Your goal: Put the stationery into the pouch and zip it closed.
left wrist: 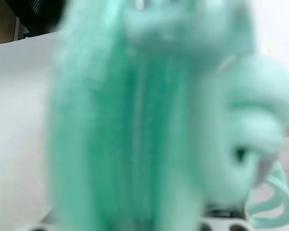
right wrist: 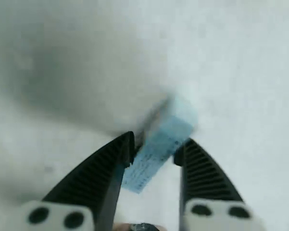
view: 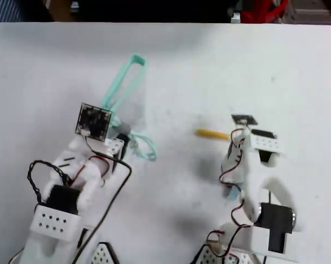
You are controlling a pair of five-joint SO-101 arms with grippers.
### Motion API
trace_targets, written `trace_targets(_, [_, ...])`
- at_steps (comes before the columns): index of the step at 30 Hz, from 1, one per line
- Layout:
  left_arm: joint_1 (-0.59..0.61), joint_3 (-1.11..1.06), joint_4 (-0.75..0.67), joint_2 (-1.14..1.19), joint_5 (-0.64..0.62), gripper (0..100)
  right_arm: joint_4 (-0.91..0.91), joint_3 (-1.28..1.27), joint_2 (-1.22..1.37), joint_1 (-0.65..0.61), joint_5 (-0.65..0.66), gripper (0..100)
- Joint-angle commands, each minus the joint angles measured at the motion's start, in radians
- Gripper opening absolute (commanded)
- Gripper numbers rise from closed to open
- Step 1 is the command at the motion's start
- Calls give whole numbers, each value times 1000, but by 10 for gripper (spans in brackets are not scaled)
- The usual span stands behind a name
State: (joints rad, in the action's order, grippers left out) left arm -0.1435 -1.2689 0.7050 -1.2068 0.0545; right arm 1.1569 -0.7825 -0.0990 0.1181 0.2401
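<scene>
Right tool (right wrist: 157, 142) is clamped on a blue eraser (right wrist: 162, 137). A black ribbed jaw sits on each long side. The eraser is tilted and its far end sticks out past the tips. White table (right wrist: 240, 72) lies under it with a dark shadow just beyond the tips; can't tell if the eraser touches the table. From the high view this tool points down under the right arm's wrist, well apart from the pouch (view: 125, 82). Left tool (view: 121, 138) sits right at the near end of the pouch; apart or together, cannot tell. The left wrist view gives no help, since the pouch is pressed up close there as a blurred mint mass. The pouch is mint-edged with see-through sides and runs away from the left tool across the table, its far end well beyond the tool. A mint loop (view: 147, 149) hangs off the pouch just beside the left tool, on the side toward the right tool. A yellow pencil (view: 211, 133) lies flat on the table between the two tools, nearer the right one, with its end close by the right arm's wrist. It is apart from the pouch and loop. Eraser and pencil are both outside the pouch. Can't tell if the zip is open or closed.
</scene>
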Motion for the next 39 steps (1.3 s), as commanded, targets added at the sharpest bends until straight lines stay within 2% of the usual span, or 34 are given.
trace_targets(1, [5,3,-25,-16,-3,161,45,107,-58,30,2,13])
trace_targets(5, [2,3,-25,-16,-3,161,182,262,-206,10,8,18])
trace_targets(9, [2,3,-25,-16,-3,161,283,410,-343,-68,164,18])
trace_targets(15, [1,3,-25,-16,-3,161,295,517,-506,-177,184,18])
trace_targets(19, [-2,3,-25,-16,-3,161,280,555,-556,-298,183,18])
trace_targets(22, [-2,3,-25,-16,-3,161,185,586,-567,-406,183,18])
trace_targets(33, [-2,3,-25,-16,-3,161,-355,626,-561,-763,183,18])
trace_targets(36, [-1,3,-25,-16,-3,161,-450,598,-559,-805,133,18])
trace_targets(39, [2,3,-26,-16,-3,162,-598,543,-558,-779,32,18])
